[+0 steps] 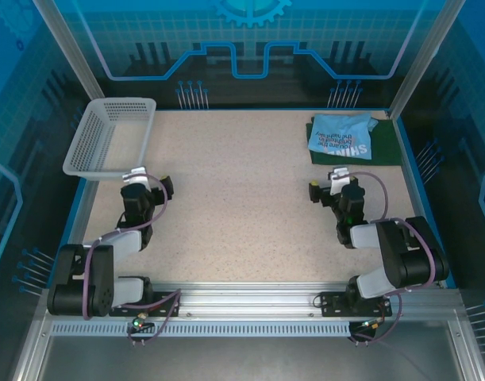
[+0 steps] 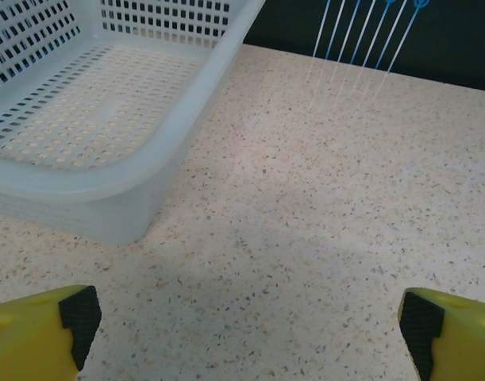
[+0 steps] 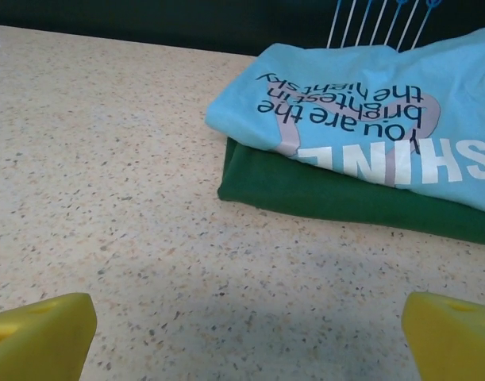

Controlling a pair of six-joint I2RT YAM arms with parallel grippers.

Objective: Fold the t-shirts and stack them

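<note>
Top external: blue t-shirt (image 1: 340,136) folded atop green t-shirt (image 1: 382,151).

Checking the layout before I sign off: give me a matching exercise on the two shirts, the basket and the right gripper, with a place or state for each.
1 blue t-shirt
2 green t-shirt
3 basket
4 right gripper

A far-left corner of the table
B open, short of both shirts
C lying on the green one
D under the blue one

Pairs: 1-C, 2-D, 3-A, 4-B
</note>
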